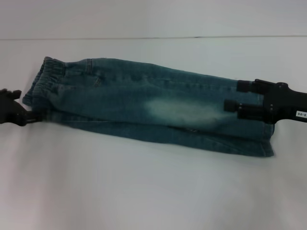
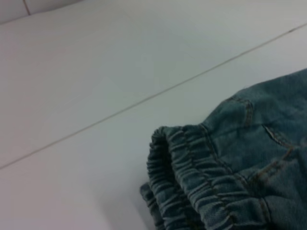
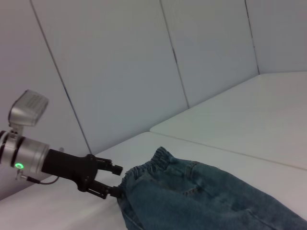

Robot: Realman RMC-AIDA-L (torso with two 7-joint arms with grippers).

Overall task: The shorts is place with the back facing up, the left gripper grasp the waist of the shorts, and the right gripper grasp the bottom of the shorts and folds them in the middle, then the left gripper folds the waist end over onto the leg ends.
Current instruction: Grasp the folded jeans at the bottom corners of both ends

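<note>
The shorts lie folded lengthwise into a long denim strip on the white table. The gathered waist is at the left end and the leg ends at the right. My left gripper sits at the waist's near corner with its fingers spread; the lower finger touches the denim edge. The right wrist view also shows that left gripper, fingers apart, beside the waist. My right gripper is over the leg ends, open, fingers raised above the cloth. The ruffled waist is at the lower right of the left wrist view.
A thin seam crosses the table behind the shorts. Grey wall panels stand beyond the table on the left arm's side.
</note>
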